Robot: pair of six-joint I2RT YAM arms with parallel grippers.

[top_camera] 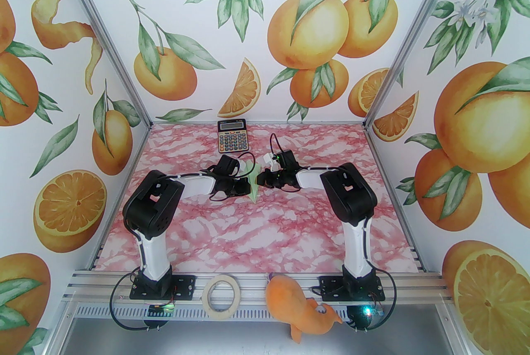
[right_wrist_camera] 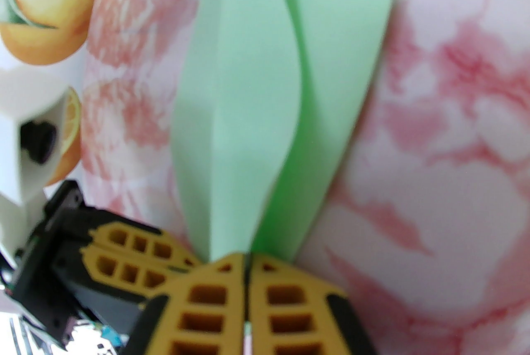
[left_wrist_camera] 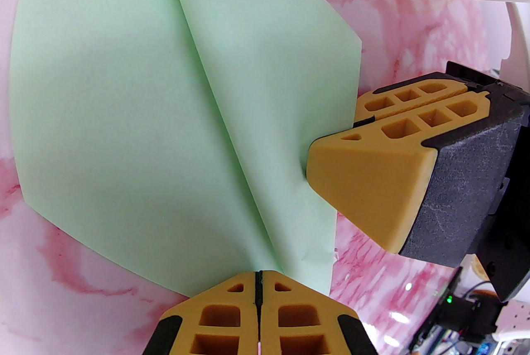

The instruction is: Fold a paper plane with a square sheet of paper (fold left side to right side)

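The pale green sheet of paper (top_camera: 254,193) is folded into a narrow pointed shape with a centre crease, held just above the middle of the pink marble table (top_camera: 265,233). My left gripper (top_camera: 249,184) comes in from the left and is shut on the paper. In the left wrist view the paper (left_wrist_camera: 124,117) fans out from its shut fingertips (left_wrist_camera: 258,295). My right gripper (top_camera: 260,179) is shut on the paper's opposite edge, and its orange fingers (left_wrist_camera: 372,163) pinch that edge. In the right wrist view the folded paper (right_wrist_camera: 248,97) rises from its shut gripper (right_wrist_camera: 246,262).
A black-and-orange calculator (top_camera: 232,135) lies at the table's far edge. A roll of beige tape (top_camera: 223,296) and an orange plush toy (top_camera: 296,303) rest on the front rail between the arm bases. Patterned walls close in three sides.
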